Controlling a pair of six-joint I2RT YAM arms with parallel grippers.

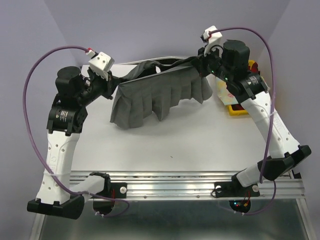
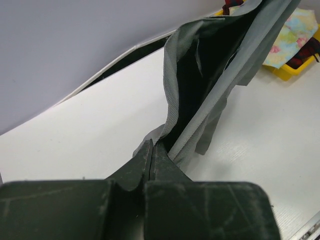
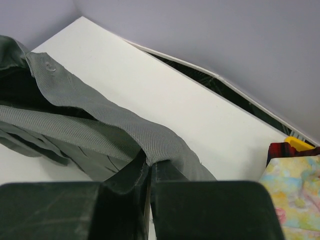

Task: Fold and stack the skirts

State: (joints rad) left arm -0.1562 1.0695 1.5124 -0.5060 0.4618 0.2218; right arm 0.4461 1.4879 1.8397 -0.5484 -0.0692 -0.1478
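table (image 1: 200,145) — left pincer (image 2: 151,150), right pincer (image 3: 149,165) grip grey skirt (image 1: 155,97); tray (image 2: 287,74) holds floral skirt (image 3: 295,185), perhaps plaid one (image 3: 282,149).

A white table (image 1: 190,140) stands in a corner of plain lavender walls (image 1: 150,25), evenly lit. A dark gap (image 2: 145,52) runs between its far edge and the wall. An aluminium rail (image 1: 175,182) lines its near edge.
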